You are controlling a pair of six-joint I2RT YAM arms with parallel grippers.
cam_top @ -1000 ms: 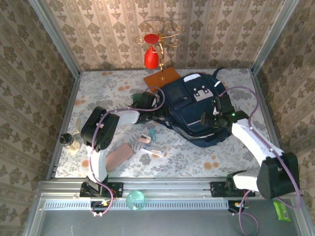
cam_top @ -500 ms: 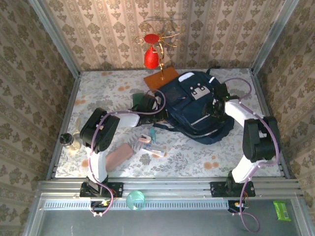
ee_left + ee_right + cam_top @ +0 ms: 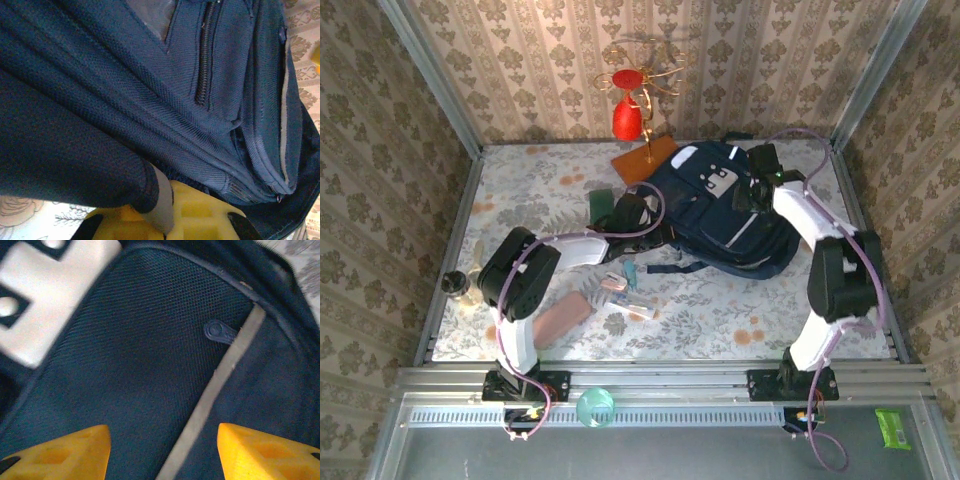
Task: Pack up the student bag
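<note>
The student bag (image 3: 715,225), a large navy backpack with white patches, lies at the back right of the table. My left gripper (image 3: 648,228) is at its left edge. In the left wrist view my left gripper (image 3: 167,226) is shut on a fold of the bag's fabric (image 3: 150,75) with a grey trimmed edge, pinched between the yellow fingers (image 3: 210,215). My right gripper (image 3: 752,190) hovers over the bag's upper right. In the right wrist view my right gripper (image 3: 160,455) stands open above the bag's mesh panel (image 3: 150,340) and holds nothing.
A red ornament (image 3: 628,112) and a brown board (image 3: 645,158) stand behind the bag. A pink block (image 3: 563,318), small stationery items (image 3: 628,290) and a dark green thing (image 3: 602,207) lie left of it. A small bottle (image 3: 455,287) stands at the left edge.
My left gripper has shut on the bag's edge. The bag has shifted toward the back. My right arm has swung from the bag's right side to its far right corner.
</note>
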